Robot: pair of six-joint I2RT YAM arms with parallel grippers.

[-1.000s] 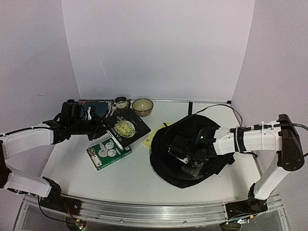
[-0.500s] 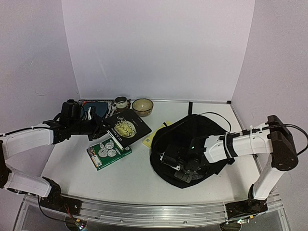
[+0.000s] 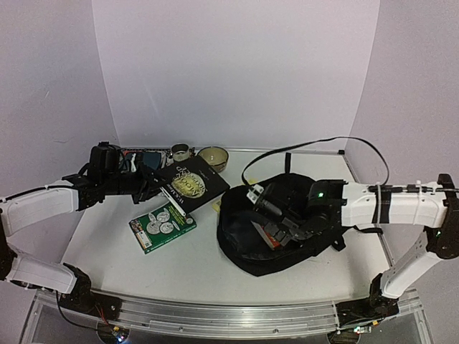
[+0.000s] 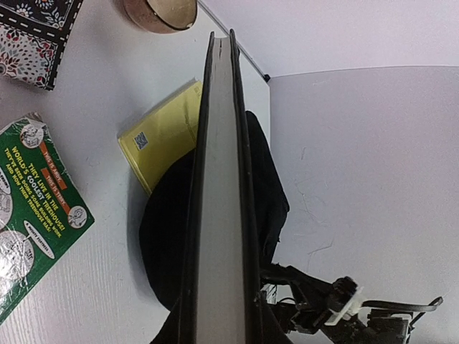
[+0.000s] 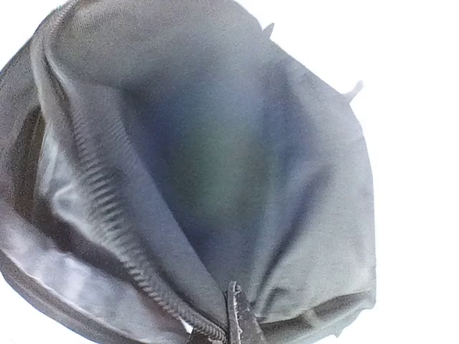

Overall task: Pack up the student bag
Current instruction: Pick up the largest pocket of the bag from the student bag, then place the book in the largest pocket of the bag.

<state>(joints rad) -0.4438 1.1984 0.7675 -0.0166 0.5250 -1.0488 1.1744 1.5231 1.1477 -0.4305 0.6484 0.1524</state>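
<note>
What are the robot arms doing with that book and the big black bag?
The left gripper holds a black book, aimed toward the student bag. The right gripper seems to pinch the bag's zipped edge, holding its mouth open. A green book lies flat on the table, not yet packed.

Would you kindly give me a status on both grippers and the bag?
Left gripper shut on black book. Right gripper at mouth of student bag, grip unclear. Bag unzipped. Yellow book lies beside it.
</note>
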